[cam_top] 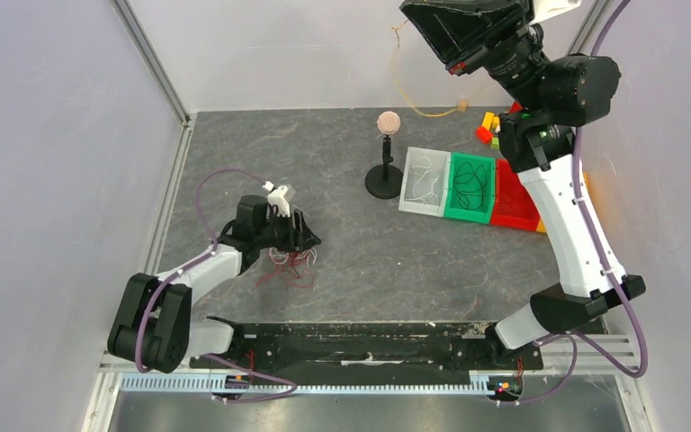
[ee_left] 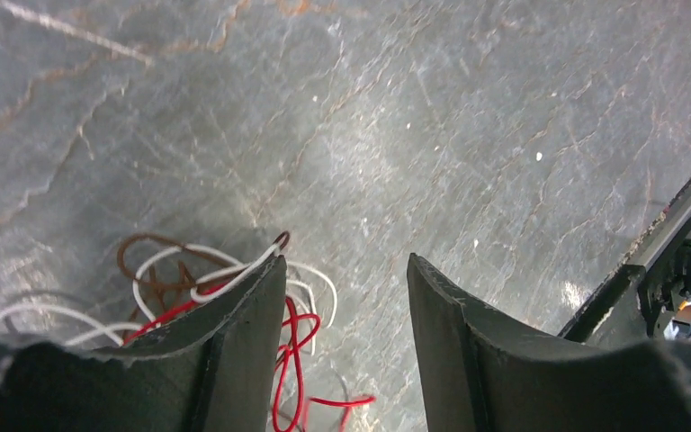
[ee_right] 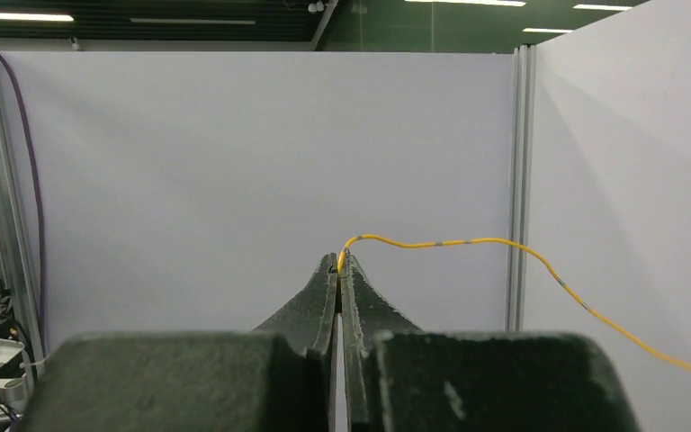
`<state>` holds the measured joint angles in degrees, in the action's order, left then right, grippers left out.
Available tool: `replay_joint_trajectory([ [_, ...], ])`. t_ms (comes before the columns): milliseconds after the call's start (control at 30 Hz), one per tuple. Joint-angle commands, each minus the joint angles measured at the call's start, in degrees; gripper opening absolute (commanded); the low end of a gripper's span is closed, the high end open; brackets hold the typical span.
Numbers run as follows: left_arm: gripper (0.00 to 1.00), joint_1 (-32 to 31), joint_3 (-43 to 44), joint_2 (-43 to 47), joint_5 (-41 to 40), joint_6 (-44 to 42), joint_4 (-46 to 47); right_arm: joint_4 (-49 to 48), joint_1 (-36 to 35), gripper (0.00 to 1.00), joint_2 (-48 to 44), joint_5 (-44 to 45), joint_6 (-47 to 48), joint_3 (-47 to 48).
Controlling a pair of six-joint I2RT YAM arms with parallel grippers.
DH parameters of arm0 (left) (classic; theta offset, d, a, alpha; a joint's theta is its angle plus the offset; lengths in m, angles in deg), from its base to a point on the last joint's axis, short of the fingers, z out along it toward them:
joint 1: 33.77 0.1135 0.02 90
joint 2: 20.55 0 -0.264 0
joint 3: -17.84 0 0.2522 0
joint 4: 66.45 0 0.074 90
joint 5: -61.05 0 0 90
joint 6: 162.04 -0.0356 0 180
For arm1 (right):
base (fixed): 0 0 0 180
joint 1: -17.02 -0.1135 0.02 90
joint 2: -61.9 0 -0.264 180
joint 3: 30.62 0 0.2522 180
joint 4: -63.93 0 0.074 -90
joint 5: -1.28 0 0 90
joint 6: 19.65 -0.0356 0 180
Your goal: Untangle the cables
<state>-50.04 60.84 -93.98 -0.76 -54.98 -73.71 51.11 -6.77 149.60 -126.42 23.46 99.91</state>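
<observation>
Hanging low over the counter (ee_left: 414, 135), the left hand (ee_left: 346, 301) has its two dark, rough fingers (ee_left: 243, 351) spread apart, and nothing is pinched between them. Its own camera shows the tangle of cables (ee_left: 171, 279) up close. Thin white, red and brown strands lie in loose loops on the counter, partly under the left finger, with one red loop showing in the gap. From the top camera the same tangle (cam_top: 286, 263) is only a small reddish scribble just below the hand, near the left side of the counter. The counter is gray and looks like stone with pale cracks.

The right hand (ee_right: 338, 270) is squeezed tight on a yellow cable (ee_right: 450, 241). You can see this only in its own camera, where the thin cable comes out of the fingertips and sags away to the right in front of a plain white wall (ee_right: 189, 180). The top camera shows that cable (cam_top: 403, 85) dropping down to the far end of the counter.

The top camera also shows four boxes touching in a row. The white bin (cam_top: 409, 202) holds white wires, the green bin (cam_top: 493, 191) holds dark wires, and the red bin (cam_top: 515, 202) comes third, with an orange-yellow one last. A small black stand (cam_top: 383, 184) with a round top sits just beside them.
</observation>
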Motion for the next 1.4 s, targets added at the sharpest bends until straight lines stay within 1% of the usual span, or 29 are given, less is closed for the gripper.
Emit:
replay_joint_trajectory([
  [0, 0.61, 1.4, 0.5, 0.5, -0.6, 3.2, -5.2, 0.4, 0.4, 0.0, -1.3, 0.9, 0.9, -3.3],
  [100, 0.71, 3.0, 0.3, 4.8, 2.3, 2.2, -3.7, 1.0, 0.4, 0.0, -3.9, -1.8, 2.3, -11.1],
  [167, 0.76, 3.2, 1.4, 9.8, 4.4, -0.4, -3.4, 1.3, 0.4, 0.0, -6.1, -4.0, 3.4, -16.6],
  [233, 0.8, 3.2, 3.6, 14.4, 6.6, -3.6, -5.2, 3.7, 0.4, 0.0, -8.5, -5.9, 6.5, -21.1],
  [333, 0.81, 3.2, 7.1, 18.6, 7.4, -9.2, -12.3, 8.3, 0.7, 0.0, -13.4, -6.1, 12.1, -28.2],
  [433, 0.82, 3.2, 10.0, 20.3, 8.0, -14.1, -19.3, 16.2, 1.4, 0.0, -17.5, -5.4, 15.9, -34.0],
  [533, 0.82, 3.2, 12.6, 21.6, 9.9, -16.9, -23.2, 25.1, 2.4, 0.0, -21.7, -5.5, 20.7, -41.2],
  [567, 0.82, 3.2, 13.4, 21.9, 11.5, -18.4, -24.0, 28.2, 2.7, 0.0, -23.0, -5.5, 22.5, -43.4],
  [633, 0.82, 3.1, 14.8, 22.9, 19.7, -22.7, -25.2, 33.1, 3.4, 0.0, -24.9, -5.8, 25.1, -47.1],
  [667, 0.83, 2.9, 14.9, 23.6, 22.9, -23.4, -24.1, 33.8, 3.7, 0.0, -25.5, -6.9, 25.4, -48.9],
  [700, 0.83, 2.1, 14.3, 24.3, 24.6, -22.5, -21.0, 34.1, 3.8, 0.0, -26.3, -7.8, 25.4, -50.5],
  [800, 0.83, -2.8, 12.4, 25.4, 23.0, -18.1, -8.2, 31.7, 3.8, 0.0, -27.7, -12.3, 23.7, -54.1],
  [833, 0.83, -4.9, 12.4, 24.7, 21.7, -17.7, -4.6, 30.6, 3.8, 0.0, -27.8, -13.6, 22.7, -54.7],
  [967, 0.83, -14.8, 13.9, 19.8, 16.6, -10.7, 8.7, 24.2, 3.7, 0.0, -27.7, -18.6, 17.6, -56.5],
  [1067, 0.83, -20.8, 15.0, 15.5, 10.3, -7.6, 14.6, 19.7, 3.1, 0.0, -27.6, -20.8, 13.7, -57.7],
  [1133, 0.83, -22.4, 15.2, 12.6, 6.8, -7.9, 18.3, 17.7, 2.4, 0.0, -27.3, -21.5, 12.3, -58.0],
  [1267, 0.83, -23.5, 15.9, 7.6, 4.2, -8.7, 24.7, 14.1, 0.9, 0.0, -26.8, -21.9, 9.5, -58.3],
  [1300, 0.83, -24.1, 16.0, 6.5, 4.0, -9.1, 26.3, 12.4, 0.6, 0.0, -26.7, -21.9, 8.0, -58.5],
  [1367, 0.83, -25.7, 16.6, 5.1, 6.1, -10.0, 28.2, 9.1, 0.2, 0.0, -26.0, -22.5, 5.0, -58.6],
])
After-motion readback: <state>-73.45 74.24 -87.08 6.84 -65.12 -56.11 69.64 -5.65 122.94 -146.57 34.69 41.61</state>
